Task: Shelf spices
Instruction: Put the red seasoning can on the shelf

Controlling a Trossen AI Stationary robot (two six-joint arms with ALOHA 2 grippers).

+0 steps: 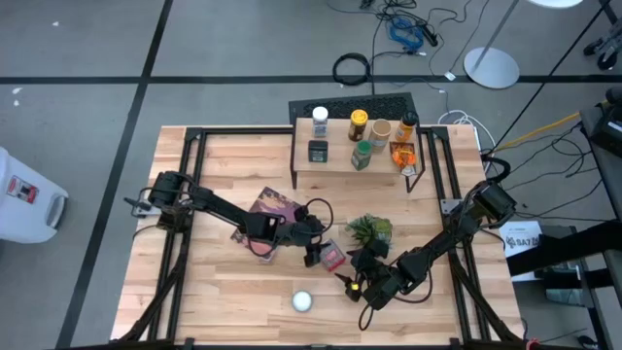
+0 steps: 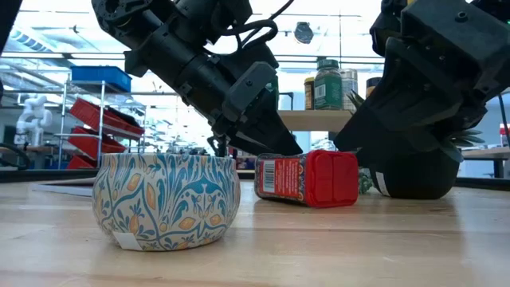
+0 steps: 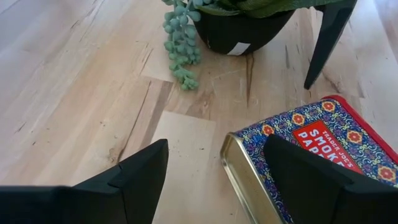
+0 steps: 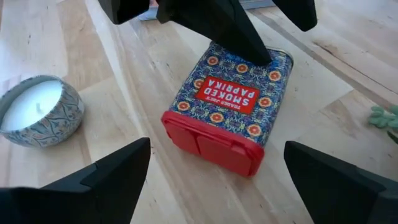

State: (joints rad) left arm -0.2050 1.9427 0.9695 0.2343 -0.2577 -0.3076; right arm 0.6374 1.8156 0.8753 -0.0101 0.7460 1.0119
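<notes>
Paprika tin [image 4: 227, 109], the one with the red cap and the patterned blue sides, lies flat on its side on the surface [image 1: 224, 292], near the front and well apart from the shelf [image 1: 335, 163] at the back, where most of the other spices [image 1: 362, 154] already stand upright in a loose group. You have your left hand [image 1: 313, 243] down at the tin's metal bottom end, fingers spread wide with one finger [image 3: 311, 180] over the tin's face and the other [image 3: 137, 180] over bare wood, so nothing is gripped yet; that straddle looks like a set-up for closing across the tin's narrow width. Your right hand [image 1: 367, 289] waits just in front of the tin on the cap side, fully open and empty, its camera looking straight at the red cap. The tin sits just beside the potted plant [image 1: 370, 231], whose trailing stems [image 3: 180, 43] reach onto the wood close by, so you have little room on that side. A candle [image 1: 302, 300] in a patterned tin stands nearer the front edge, and a maroon book [image 1: 272, 206] lies under your left arm. Because the tin lies flat, I judge you must turn it upright before it goes on the shelf.
</notes>
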